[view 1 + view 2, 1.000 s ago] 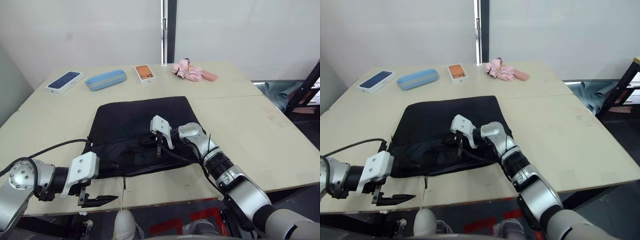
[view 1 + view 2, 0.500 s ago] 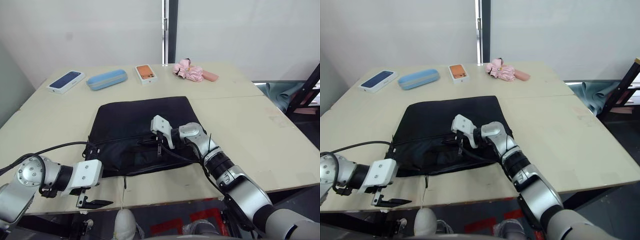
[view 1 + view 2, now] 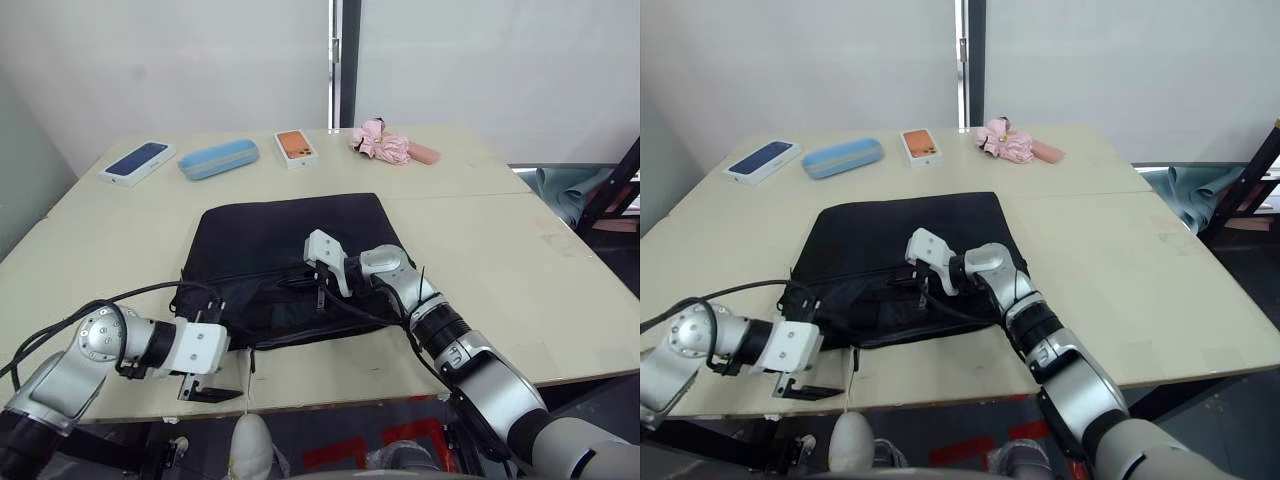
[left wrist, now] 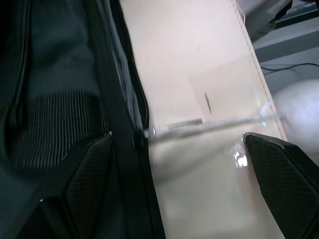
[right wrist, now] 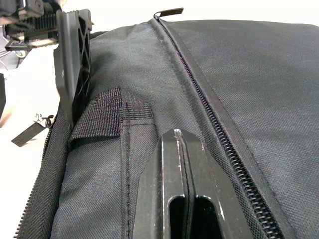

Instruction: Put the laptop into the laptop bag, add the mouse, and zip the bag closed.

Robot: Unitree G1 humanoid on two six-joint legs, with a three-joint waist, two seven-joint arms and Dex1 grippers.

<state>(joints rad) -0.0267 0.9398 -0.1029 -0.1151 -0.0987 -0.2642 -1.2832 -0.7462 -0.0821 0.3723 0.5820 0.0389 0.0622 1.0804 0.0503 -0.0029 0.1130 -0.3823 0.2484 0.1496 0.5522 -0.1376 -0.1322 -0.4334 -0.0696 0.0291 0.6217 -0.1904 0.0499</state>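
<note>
The black laptop bag (image 3: 285,240) lies flat in the middle of the table. The laptop and the mouse are hidden. My right gripper (image 3: 318,292) is shut, its fingertips resting on the bag's front half beside a zip line (image 5: 199,99). At the bag's front left corner, by the table edge, my left gripper (image 3: 208,391) is open. In the left wrist view its fingers (image 4: 82,174) straddle the bag's zip edge and a thin cord (image 4: 209,122). That cord leads to the yellowish-white plush charm (image 3: 250,445) hanging below the table edge.
Along the far side of the table lie a dark-blue phone box (image 3: 137,162), a light-blue oval case (image 3: 218,158), an orange phone box (image 3: 295,146) and a pink folded umbrella (image 3: 385,145). A dark stand (image 3: 612,185) rises past the table's right edge.
My left gripper has moved down by the bag's front left corner. The right gripper has stayed on the bag.
</note>
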